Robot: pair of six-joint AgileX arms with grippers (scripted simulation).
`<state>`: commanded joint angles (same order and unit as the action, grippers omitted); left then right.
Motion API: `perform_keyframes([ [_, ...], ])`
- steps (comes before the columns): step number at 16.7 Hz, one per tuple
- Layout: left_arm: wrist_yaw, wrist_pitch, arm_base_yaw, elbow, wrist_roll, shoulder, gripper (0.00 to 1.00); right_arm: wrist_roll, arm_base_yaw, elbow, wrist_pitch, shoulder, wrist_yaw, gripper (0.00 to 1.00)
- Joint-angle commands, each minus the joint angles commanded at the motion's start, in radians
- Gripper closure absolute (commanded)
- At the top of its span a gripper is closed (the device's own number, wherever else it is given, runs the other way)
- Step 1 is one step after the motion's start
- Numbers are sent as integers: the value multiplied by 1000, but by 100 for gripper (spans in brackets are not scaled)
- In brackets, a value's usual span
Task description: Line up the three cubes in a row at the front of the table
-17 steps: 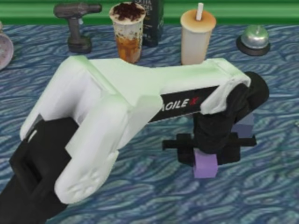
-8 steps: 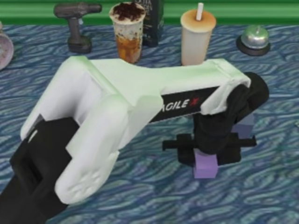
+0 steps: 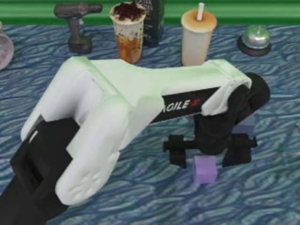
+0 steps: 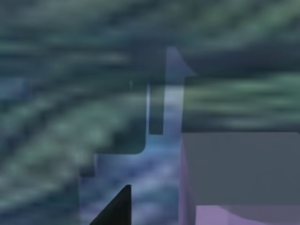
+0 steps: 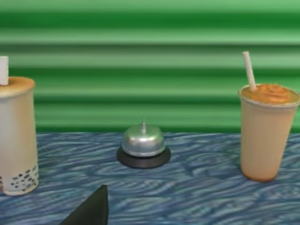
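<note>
Left pincer (image 3: 206, 151) spread above purple cube (image 3: 205, 169).

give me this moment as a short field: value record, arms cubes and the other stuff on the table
left gripper: open, fingers either side of and just behind the purple cube
purple cube: on the table, free of the fingers
slate cube: partly hidden behind the left arm's wrist
tan cube: not visible
right arm: not in the top view; its wrist camera faces the bell
back row: drill, iced drink, dark carton, cup with straw, bell
</note>
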<state>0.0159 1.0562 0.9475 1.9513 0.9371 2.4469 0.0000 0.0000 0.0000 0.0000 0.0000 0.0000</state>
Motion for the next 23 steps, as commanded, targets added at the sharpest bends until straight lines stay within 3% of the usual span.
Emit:
perform_keyframes([
  [9,0,18,-2,16,0,-3,0,0,0,0,0,0,0,0],
  [16,1,231,-17,176,5,-52,0,0,0,0,0,0,0,0],
  [23,3,216,-27,152,0,-81,0,8,5,27,-19,27,0,0],
])
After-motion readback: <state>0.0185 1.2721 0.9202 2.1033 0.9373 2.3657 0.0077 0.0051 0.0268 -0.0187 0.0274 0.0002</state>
